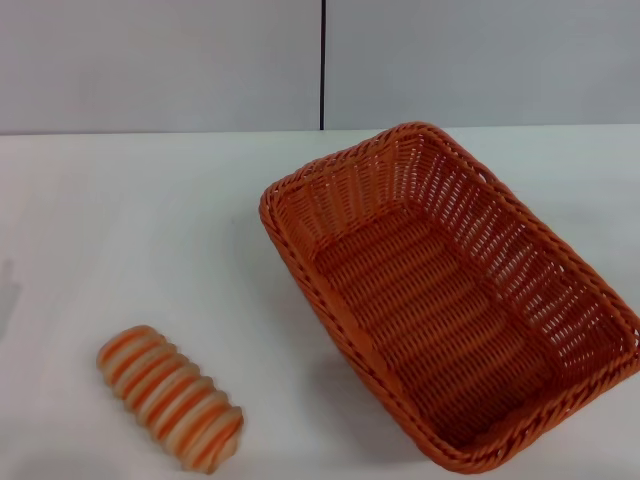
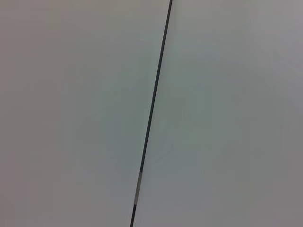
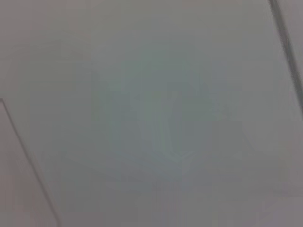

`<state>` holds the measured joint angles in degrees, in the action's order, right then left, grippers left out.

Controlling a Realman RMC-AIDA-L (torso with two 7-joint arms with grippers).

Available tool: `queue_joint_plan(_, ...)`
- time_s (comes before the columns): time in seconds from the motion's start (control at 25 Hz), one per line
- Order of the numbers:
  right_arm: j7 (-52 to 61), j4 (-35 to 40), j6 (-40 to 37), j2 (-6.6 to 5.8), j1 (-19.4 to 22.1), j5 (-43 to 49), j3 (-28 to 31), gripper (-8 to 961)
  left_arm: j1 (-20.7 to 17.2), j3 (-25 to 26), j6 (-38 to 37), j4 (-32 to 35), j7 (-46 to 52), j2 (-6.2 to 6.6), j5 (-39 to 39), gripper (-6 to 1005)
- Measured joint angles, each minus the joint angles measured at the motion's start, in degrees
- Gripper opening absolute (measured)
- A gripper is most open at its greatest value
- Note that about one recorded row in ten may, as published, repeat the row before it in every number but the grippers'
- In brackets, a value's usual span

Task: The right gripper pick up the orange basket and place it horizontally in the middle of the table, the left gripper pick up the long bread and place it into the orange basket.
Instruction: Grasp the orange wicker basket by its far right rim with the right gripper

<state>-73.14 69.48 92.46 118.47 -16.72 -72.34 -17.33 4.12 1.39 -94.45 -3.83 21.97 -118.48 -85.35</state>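
Orange basket (image 1: 450,300): lay askew, empty, right of long bread (image 1: 170,397). Grippers unseen, state untellable; rim grasp advised.

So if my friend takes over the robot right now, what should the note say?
Grippers: neither left nor right is in view.
Basket: empty, on the table, on the robot's right, lying at an angle, partly past the picture's edge.
Bread: on the table at near left, apart from the basket.
Done: nothing yet.
Left: right gripper sets the basket level in the middle; left gripper puts the bread in it.
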Motion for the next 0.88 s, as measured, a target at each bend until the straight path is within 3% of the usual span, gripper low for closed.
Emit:
queue_joint_plan(0.2, 15.4, 9.6, 1.3, -1.38, -4.1, 13.6, -8.3, 665, -0.2, -0.1, 0.8, 0.0, 0.0, 0.00, 0.0, 808)
queue_joint_plan(0.32, 22.8, 8.6, 4.6, -4.43, -7.4, 17.4, -13.6, 665, -0.3, -0.1, 1.8, 0.0, 0.0, 0.00, 0.0, 807)
queue_joint_plan(0.36, 26.5, 4.9, 7.3, -6.76, -10.3, 18.1, -15.4, 665, -0.2, -0.1, 2.5, 0.1, 0.0, 0.00, 0.0, 806)
queue_joint_plan(0.4, 26.5, 4.9, 7.3, -6.76, -10.3, 18.1, -15.4, 665, -0.2, -0.1, 2.5, 0.1, 0.0, 0.00, 0.0, 806)
queue_joint_plan(0.44, 28.9, 0.0, 9.3, -8.84, -13.2, 18.3, -16.1, 665, -0.1, -0.1, 2.8, 0.1, 0.0, 0.00, 0.0, 805)
queue_joint_plan(0.48, 28.9, 0.0, 9.3, -8.84, -13.2, 18.3, -16.1, 665, -0.1, -0.1, 3.0, 0.1, 0.0, 0.00, 0.0, 805)
queue_joint_plan(0.56, 30.7, -6.4, 10.3, -10.95, -16.8, 19.3, -16.7, 665, 0.0, -0.1, 3.7, 0.1, 0.0, 0.00, -0.1, 804)
queue_joint_plan(0.6, 30.7, -6.4, 10.3, -10.95, -16.8, 19.3, -16.7, 665, 0.0, -0.1, 3.7, 0.1, 0.0, 0.00, -0.1, 804)
queue_joint_plan(0.64, 31.4, -10.0, 10.0, -11.84, -18.9, 20.8, -17.0, 665, 0.1, -0.1, 3.8, 0.1, 0.0, 0.00, -0.1, 803)
queue_joint_plan(0.88, 31.7, -16.7, 8.1, -12.42, -23.8, 27.3, -18.5, 664, 0.6, -0.1, 4.6, 0.2, -0.1, 0.08, -0.1, 800)
